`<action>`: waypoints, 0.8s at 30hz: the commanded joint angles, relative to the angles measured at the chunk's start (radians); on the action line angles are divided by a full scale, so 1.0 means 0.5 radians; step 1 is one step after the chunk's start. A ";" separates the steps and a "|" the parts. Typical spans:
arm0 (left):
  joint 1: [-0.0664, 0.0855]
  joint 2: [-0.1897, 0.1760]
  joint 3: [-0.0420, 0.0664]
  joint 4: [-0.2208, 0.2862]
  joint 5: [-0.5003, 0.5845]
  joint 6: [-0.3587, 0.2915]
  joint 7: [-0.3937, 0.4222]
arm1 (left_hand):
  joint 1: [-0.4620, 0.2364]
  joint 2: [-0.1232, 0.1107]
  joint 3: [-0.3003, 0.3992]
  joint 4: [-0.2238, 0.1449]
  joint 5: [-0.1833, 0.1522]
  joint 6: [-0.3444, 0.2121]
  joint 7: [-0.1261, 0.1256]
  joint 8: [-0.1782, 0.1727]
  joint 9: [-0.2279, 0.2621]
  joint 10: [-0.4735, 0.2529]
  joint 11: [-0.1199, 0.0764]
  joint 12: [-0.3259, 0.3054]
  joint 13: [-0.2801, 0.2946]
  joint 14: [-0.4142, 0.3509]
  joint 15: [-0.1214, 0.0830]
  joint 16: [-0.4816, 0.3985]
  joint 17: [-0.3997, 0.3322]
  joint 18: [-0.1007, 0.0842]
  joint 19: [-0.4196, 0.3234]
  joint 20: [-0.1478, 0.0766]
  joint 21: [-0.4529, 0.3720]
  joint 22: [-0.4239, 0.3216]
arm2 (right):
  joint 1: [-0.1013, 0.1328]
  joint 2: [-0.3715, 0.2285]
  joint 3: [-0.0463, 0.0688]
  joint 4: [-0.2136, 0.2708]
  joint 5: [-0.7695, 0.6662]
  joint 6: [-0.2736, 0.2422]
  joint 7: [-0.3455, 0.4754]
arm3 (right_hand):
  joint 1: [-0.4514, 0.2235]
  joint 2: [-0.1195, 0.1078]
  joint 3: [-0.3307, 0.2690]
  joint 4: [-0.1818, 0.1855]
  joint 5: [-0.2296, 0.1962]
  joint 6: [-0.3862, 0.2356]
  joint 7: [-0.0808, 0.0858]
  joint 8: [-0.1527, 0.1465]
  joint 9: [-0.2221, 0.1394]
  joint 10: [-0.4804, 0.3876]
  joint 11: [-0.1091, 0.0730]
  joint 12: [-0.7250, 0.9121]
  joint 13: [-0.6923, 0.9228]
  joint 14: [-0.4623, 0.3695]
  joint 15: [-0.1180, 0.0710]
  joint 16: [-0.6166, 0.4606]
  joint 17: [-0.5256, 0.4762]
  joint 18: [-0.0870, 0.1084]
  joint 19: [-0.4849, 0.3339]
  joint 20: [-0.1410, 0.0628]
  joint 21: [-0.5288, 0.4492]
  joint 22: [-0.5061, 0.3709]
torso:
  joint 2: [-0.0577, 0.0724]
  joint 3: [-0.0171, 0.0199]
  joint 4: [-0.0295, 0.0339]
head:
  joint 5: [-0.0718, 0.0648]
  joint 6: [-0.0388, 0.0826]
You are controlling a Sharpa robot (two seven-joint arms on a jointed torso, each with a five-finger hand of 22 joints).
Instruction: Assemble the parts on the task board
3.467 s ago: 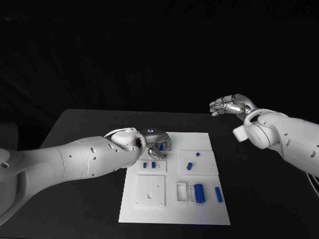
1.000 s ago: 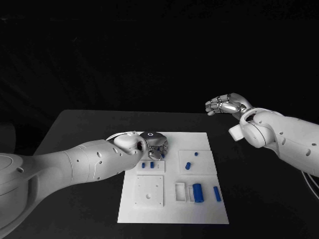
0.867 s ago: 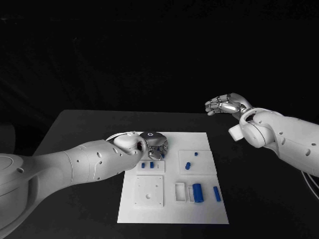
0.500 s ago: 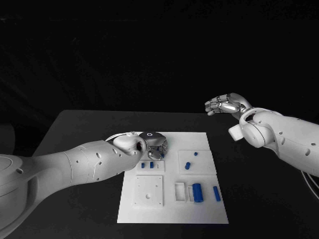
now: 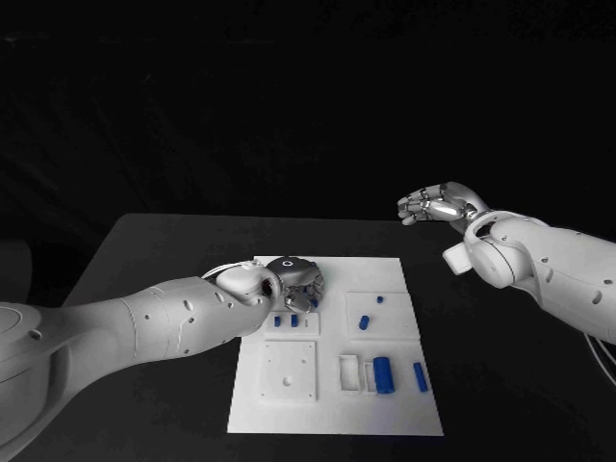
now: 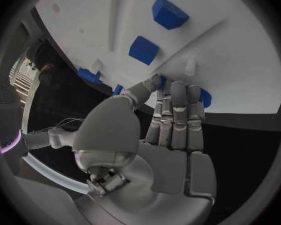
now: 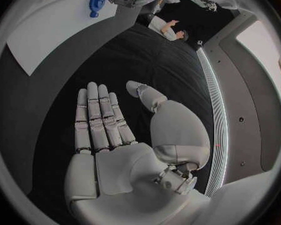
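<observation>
Black worktop (image 5: 169, 241) under a dark backdrop, with the white task board (image 5: 339, 404) sitting in the middle of it. The left hand (image 5: 297, 277) is down at the far left corner of the board, fingers held together and tips pressed close around a small blue part (image 6: 203, 98) at the board's edge. From the wrist view the fingers (image 6: 178, 110) cover most of that piece, so whether it's actually pinched or just touched can't be told for sure. The right hand (image 5: 437, 204) hangs up in the air well off to the right of the board, fingers loosely curled in the head view and flat and close together in its own wrist view, holding nothing.

Doing this step well probably means getting a firm pinch on the piece before lifting, keeping the wrist steady so it doesn't roll off the edge, and lining it up with its slot before pushing.

Other blue parts: two short ones (image 5: 286, 320) just near the left hand, lying with long axes running front to back. A pair (image 5: 367, 318) sits in the middle right section. Nearer the robot, a fat cylinder (image 5: 383, 372) and a thin peg (image 5: 421, 376) also point front to back, side by side but apart
</observation>
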 commanded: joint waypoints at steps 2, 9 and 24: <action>-0.012 -0.014 -0.006 0.013 0.042 -0.037 0.021 | 0.002 0.009 0.009 -0.002 0.007 0.015 -0.005 0.008 0.001 0.016 0.002 -0.006 -0.001 0.018 -0.005 -0.012 -0.003 0.019 0.019 -0.051 -0.015 0.009 | 0.000 0.000 0.001 0.001 -0.014 0.014 0.024 | 0.005 0.005 -0.005 0.004 0.012 -0.008 0.005 0.008 -0.002 0.010 -0.002 -0.008 -0.003 -0.008 0.001 -0.011 0.002 -0.018 -0.008 -0.005 -0.008 0.002 | 0.000 0.0002 -0.003 | 0.002 0.002; -0.012 -0.059 0.009 0.058 0.079 -0.084 0.033 | -0.001 0.007 0.009 0.000 0.007 0.014 -0.004 0.007 0.000 0.017 0.002 -0.010 -0.004 0.026 -0.006 -0.018 -0.006 0.019 0.025 -0.052 -0.016 0.008 | 0.000 -0.003 0.001 0.004 -0.014 0.015 0.023 | 0.004 0.006 -0.005 0.005 0.012 -0.007 0.005 0.008 -0.003 0.010 -0.002 -0.008 -0.003 -0.008 0.001 -0.011 0.002 -0.018 -0.008 -0.005 -0.008 0.002 | -0.002 0.0017 0.001 | 0.002 0.005; -0.010 -0.173 0.152 0.209 0.233 -0.105 0.072 | -0.008 0.003 0.008 0.005 0.004 0.006 -0.001 0.000 -0.004 0.019 0.002 -0.020 -0.010 0.043 -0.005 -0.026 -0.009 0.020 0.038 -0.054 -0.019 0.008 | 0.000 -0.006 0.001 0.004 -0.014 0.018 0.023 | 0.004 0.007 -0.005 0.005 0.013 -0.007 0.004 0.009 -0.003 0.010 -0.002 -0.008 -0.003 -0.008 0.001 -0.011 0.003 -0.018 -0.008 -0.006 -0.009 0.003 | -0.002 -0.0006 0.003 | 0.010 0.012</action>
